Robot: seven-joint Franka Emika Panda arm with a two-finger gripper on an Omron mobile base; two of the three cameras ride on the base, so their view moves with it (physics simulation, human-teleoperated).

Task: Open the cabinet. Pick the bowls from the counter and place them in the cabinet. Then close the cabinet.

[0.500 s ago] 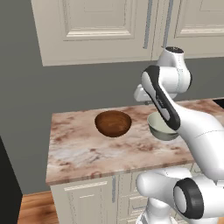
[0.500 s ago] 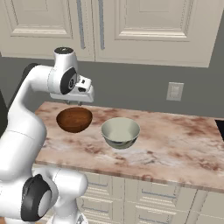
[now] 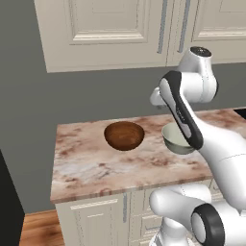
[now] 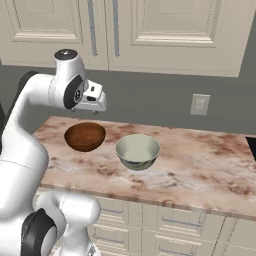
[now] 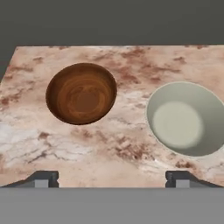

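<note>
The cabinet (image 3: 115, 33) (image 4: 170, 30) hangs above the counter (image 3: 96, 166) (image 4: 200, 170) with both cream doors shut and its grey bar handles (image 3: 163, 26) (image 4: 92, 25) at the middle seam. Two bowls stand on the counter: a reddish-brown wooden one (image 3: 124, 135) (image 4: 85, 136) (image 5: 81, 93) and, to its right, a pale grey-green one (image 3: 174, 139) (image 4: 138, 150) (image 5: 186, 118). My gripper (image 4: 96, 107) (image 5: 112, 177) hovers open and empty above the counter, on my side of the two bowls, touching nothing. In the hand view both bowls lie ahead of the fingertips (image 5: 46, 177).
A grey wall runs behind the counter, with a white socket plate (image 4: 199, 104) to the right. Cream base cupboards with drawers (image 4: 165, 225) (image 3: 96, 221) sit under the counter. My own arm crosses in front of the grey-green bowl in the left base view.
The arm's upper joint has risen a little. The hand stays almost where it was. Bowls and cabinet doors are unchanged.
</note>
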